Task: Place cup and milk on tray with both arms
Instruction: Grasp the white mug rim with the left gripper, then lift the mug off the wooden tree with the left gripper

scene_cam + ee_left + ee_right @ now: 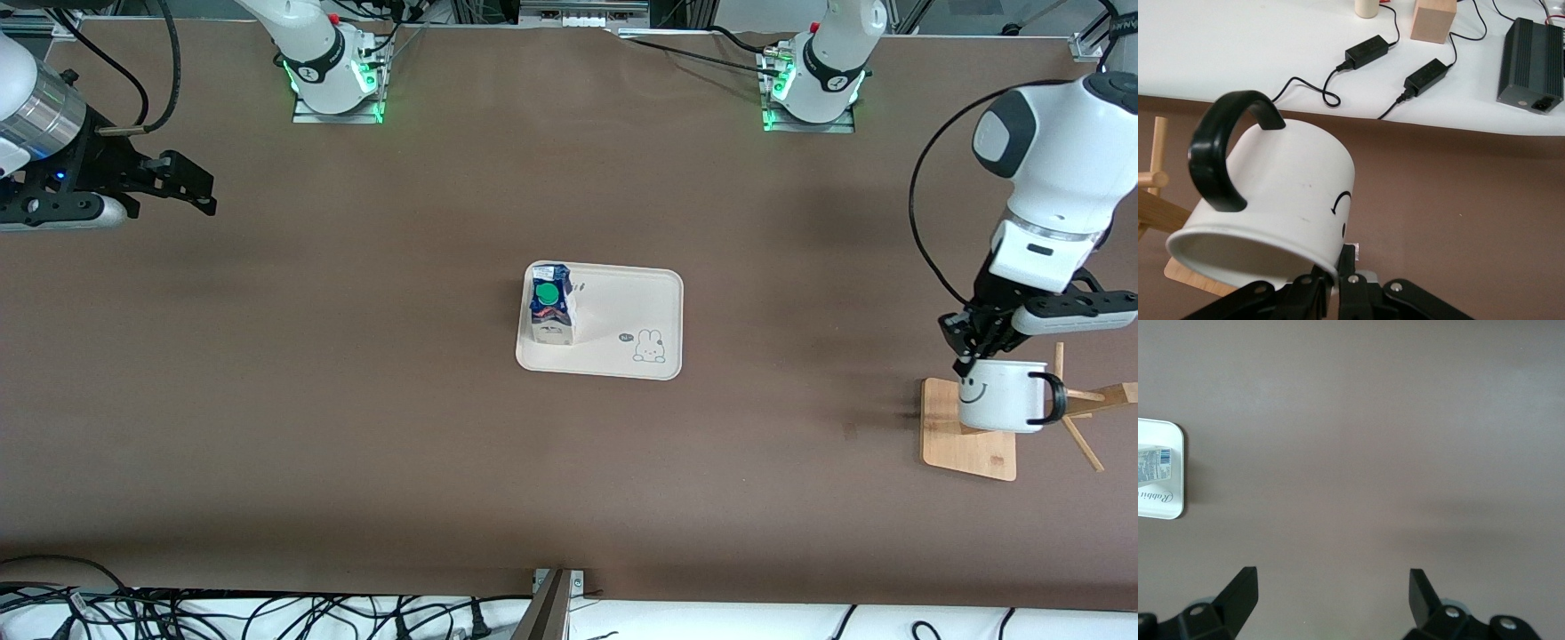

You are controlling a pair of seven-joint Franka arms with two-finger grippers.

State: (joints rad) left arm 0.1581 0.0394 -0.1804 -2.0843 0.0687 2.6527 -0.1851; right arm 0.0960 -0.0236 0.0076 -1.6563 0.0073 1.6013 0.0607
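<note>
A: Where is your milk [552, 304] right now?

B: It stands upright on the tray [628, 311], in the part toward the right arm's end. The tray sits mid-table, its rabbit drawing in the corner nearer the front camera.

A: And your cup [1003, 395]?

B: In the front view it is at about four o'clock from the tray, well apart from it, toward the left arm's end of the table. It is over the wooden rack [971, 444], smiley face showing, black handle turned toward the rack's pegs.

A: What is your left gripper [971, 354] doing?

B: It is clenched on the cup's rim; the left wrist view shows the fingers [1346, 277] pinching the wall by the smile.

A: And your right gripper [197, 185]?

B: It waits over bare table [356, 400] at about ten o'clock from the tray, released, with its fingers spread wide and nothing between them.
</note>
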